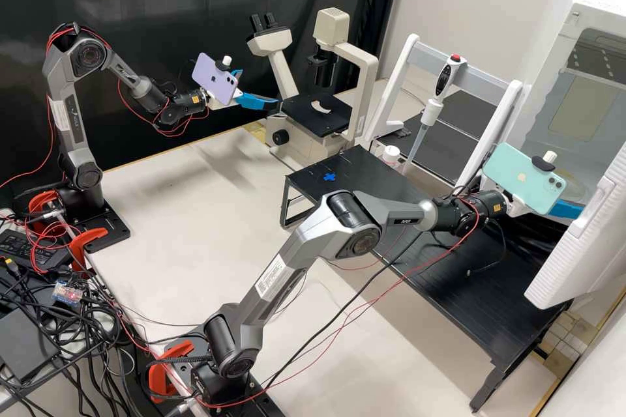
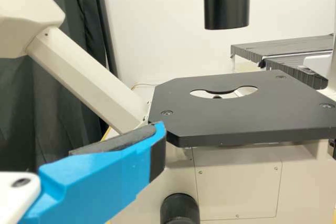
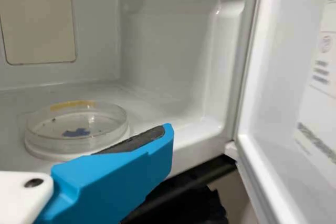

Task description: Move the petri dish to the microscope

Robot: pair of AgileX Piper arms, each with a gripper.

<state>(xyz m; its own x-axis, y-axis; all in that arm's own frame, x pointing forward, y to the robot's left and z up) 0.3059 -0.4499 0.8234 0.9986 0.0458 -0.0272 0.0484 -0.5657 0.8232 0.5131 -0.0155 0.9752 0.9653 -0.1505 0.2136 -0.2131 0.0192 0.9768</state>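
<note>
White cabinet walls (image 3: 163, 35) surround the petri dish (image 3: 76, 132) on its floor, the right claw (image 1: 566, 210) spread wide near it! A crooked grab could skid it; catching the door (image 3: 283, 103) could spill it. Left claw (image 1: 258, 88), also released, hangs by the microscope (image 1: 306, 118).

1. Right gripper (image 1: 566, 210): partly hidden behind green phone (image 1: 518, 176), your high view.
2. Microscope head (image 2: 23, 19): cut off by your left wrist view's edge.
3. Door print (image 3: 321, 72): too blurred for you, right wrist view.
</note>
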